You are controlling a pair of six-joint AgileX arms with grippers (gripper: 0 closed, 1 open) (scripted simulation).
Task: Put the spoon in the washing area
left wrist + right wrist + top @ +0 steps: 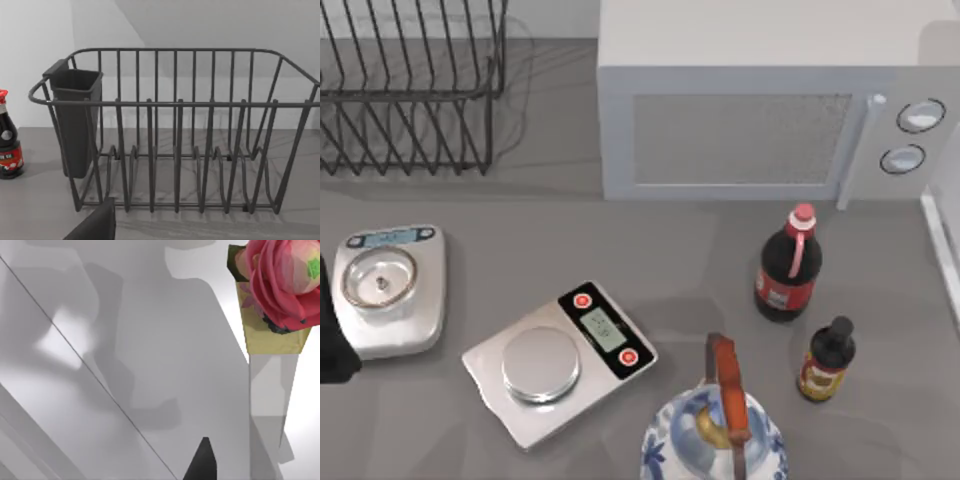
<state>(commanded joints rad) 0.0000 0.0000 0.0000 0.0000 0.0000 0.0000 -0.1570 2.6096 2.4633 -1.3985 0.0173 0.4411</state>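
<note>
Dark wire makes the dish rack (410, 100), and you can take it as the washing area. It stands at the far left corner of the counter (700, 260), with a dark cup (75, 125) for spoons and forks hooked on one end. You cannot tell where the spoon lies, so you cannot say how far it is from either pincer.

The left pincer (95, 226) looks straight at the rack from near the counter's left edge, and nothing can be seen in it. You cannot tell if it is apart or together. The right pincer (202, 462) looks at white walls and a pink flower (280, 280) in a yellow pot. You cannot tell its state either.

My guess is that the job is at its start: find the spoon first. Look around the round-bowl scale (388, 290) by the left edge, the flat scale (558, 360) beside it, and the blue teapot (715, 440) at the near edge. Then you need a grab on the spoon and a clean lift over to the rack.

Mind the two bottles (788, 270) near the right edge and the microwave (760, 110) at the far edge.
</note>
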